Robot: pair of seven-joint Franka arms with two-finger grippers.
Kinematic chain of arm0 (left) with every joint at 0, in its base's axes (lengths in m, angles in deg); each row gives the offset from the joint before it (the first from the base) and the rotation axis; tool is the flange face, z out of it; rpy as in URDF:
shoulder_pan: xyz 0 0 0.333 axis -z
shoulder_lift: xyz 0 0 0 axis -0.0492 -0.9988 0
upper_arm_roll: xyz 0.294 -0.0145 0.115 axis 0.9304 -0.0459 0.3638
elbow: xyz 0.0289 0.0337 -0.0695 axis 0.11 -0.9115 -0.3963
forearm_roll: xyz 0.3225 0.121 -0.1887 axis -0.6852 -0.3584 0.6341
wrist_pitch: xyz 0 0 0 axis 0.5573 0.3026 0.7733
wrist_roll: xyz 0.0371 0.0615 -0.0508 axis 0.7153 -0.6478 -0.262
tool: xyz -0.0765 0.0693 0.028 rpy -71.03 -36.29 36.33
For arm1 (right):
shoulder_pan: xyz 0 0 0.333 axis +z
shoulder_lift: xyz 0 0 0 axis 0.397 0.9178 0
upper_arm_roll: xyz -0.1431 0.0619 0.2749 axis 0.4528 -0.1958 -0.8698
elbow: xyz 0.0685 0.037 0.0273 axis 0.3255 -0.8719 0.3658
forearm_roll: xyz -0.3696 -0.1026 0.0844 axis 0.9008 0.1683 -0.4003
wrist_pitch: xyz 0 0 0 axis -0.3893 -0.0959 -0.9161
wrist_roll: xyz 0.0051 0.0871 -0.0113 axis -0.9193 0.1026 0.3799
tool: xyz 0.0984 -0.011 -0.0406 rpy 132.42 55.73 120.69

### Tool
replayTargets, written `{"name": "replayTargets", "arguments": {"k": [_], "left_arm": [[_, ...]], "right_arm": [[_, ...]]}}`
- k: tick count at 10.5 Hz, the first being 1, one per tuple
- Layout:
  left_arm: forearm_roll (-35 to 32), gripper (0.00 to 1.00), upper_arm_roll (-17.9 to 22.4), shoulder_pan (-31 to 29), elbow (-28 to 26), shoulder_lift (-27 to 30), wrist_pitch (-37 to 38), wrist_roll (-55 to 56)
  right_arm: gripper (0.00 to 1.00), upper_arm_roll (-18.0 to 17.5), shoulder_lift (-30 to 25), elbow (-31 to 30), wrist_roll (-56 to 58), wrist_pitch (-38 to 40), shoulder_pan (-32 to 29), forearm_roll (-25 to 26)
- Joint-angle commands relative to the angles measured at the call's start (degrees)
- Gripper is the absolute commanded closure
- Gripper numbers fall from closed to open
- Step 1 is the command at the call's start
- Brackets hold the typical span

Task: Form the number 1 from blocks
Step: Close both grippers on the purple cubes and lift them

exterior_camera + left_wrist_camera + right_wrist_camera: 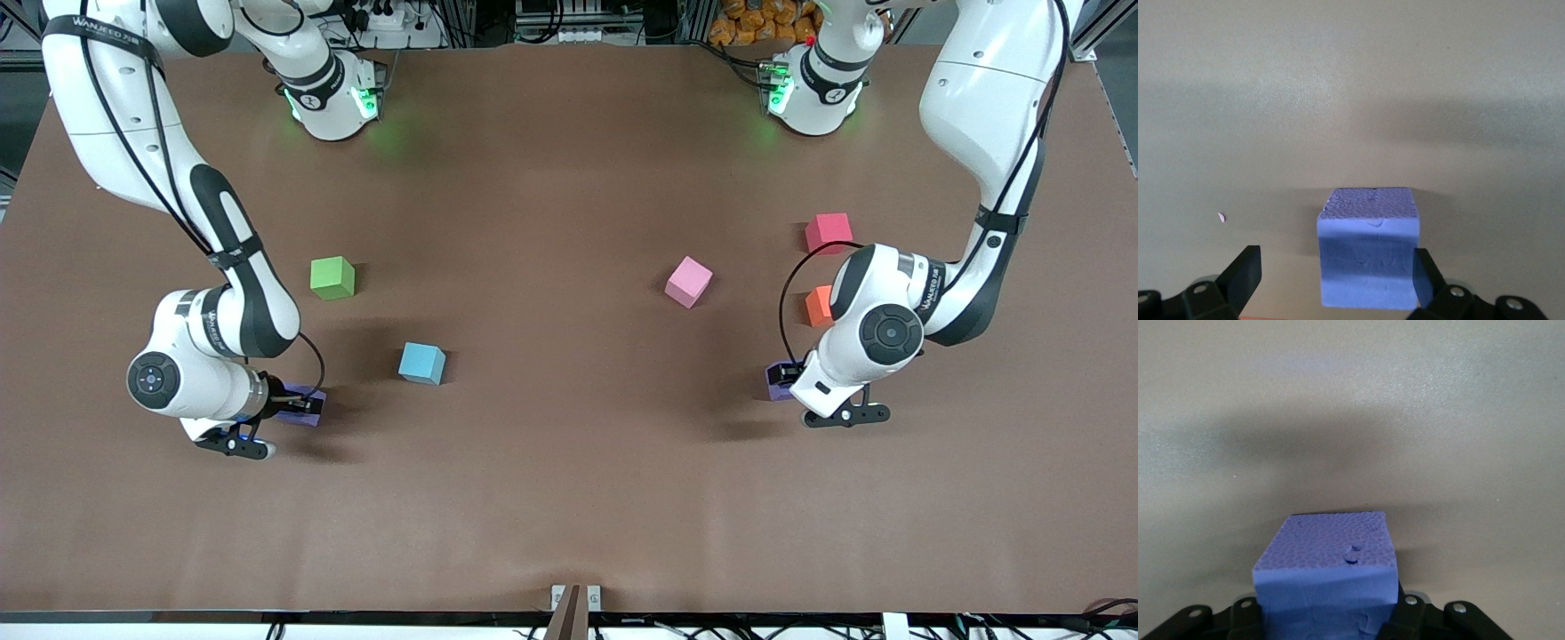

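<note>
Seven small matte foam cubes lie scattered; no numeral 1 is begun. Right gripper (298, 406) clamps one purple foam cube (1328, 577) at its end of the table; left gripper (1335, 277), fingers spread, straddles the other purple foam cube (1368, 257), ungrasped.

1. Front view: high camera facing both arm bases, taking in the whole table (569, 498).
2. Left wrist view: close, looking down on a purple block (1369, 257).
3. Right wrist view: close on another purple block (1328, 583); both blocks also appear in the front view.

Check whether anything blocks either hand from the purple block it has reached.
Nothing visible does. The right hand is shut on its purple block. The left hand stands open around the other purple block, one finger apart from it.
</note>
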Motion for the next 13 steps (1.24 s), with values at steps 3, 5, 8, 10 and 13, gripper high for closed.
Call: {"name": "replayTargets", "arguments": {"k": [3, 5, 8, 10, 13], "left_arm": [[-1.1, 0.00, -0.3, 0.4, 0.0, -1.3, -1.1, 8.2], [-1.0, 0.00, -0.4, 0.4, 0.0, -2.2, -1.5, 8.6], [-1.1, 0.00, -0.4, 0.4, 0.0, -4.0, -2.3, 8.6], [-1.2, 0.97, -0.3, 0.4, 0.1, -4.1, -2.3, 8.4], [-1.9, 1.00, -0.4, 0.5, 0.2, -4.0, -2.4, 7.9]], "right_arm": [[0.48, -0.1, -6.1, -3.0, 1.2, 0.2, -0.8, 0.1], [0.48, -0.1, -11.4, -5.8, 1.1, 0.2, -0.7, 0.0], [0.48, -0.2, -17.1, -10.1, 0.2, 0.2, 1.0, -0.6], [0.48, -0.1, -21.5, -15.1, -2.2, 0.1, 4.9, -0.9], [0.48, -0.1, -25.2, -20.0, -11.4, 0.2, 15.8, -1.7]]}}
